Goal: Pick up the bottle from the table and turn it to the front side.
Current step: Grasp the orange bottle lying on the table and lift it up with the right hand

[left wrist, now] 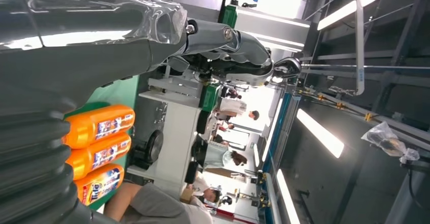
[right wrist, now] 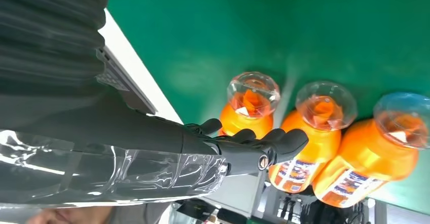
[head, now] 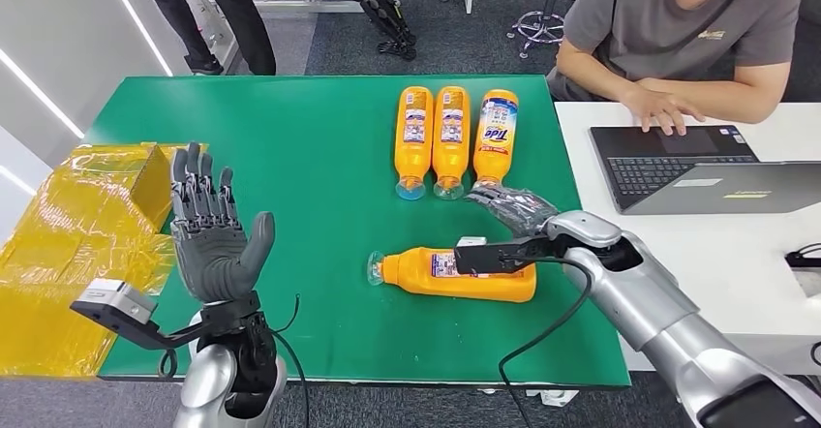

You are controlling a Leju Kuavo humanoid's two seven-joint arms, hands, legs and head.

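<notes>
progress: early, nothing lifted; lone orange detergent bottle [head: 455, 274] lies on its side on green table [head: 290, 137], nearer the robot than the row, back label up, unturned | right hand [head: 510, 206] empty, fingers loosely apart between row and bottle | left hand [head: 208, 229] spread, raised | count: four bottles, three in row [head: 453, 139], one laptop [head: 678, 162]
</notes>
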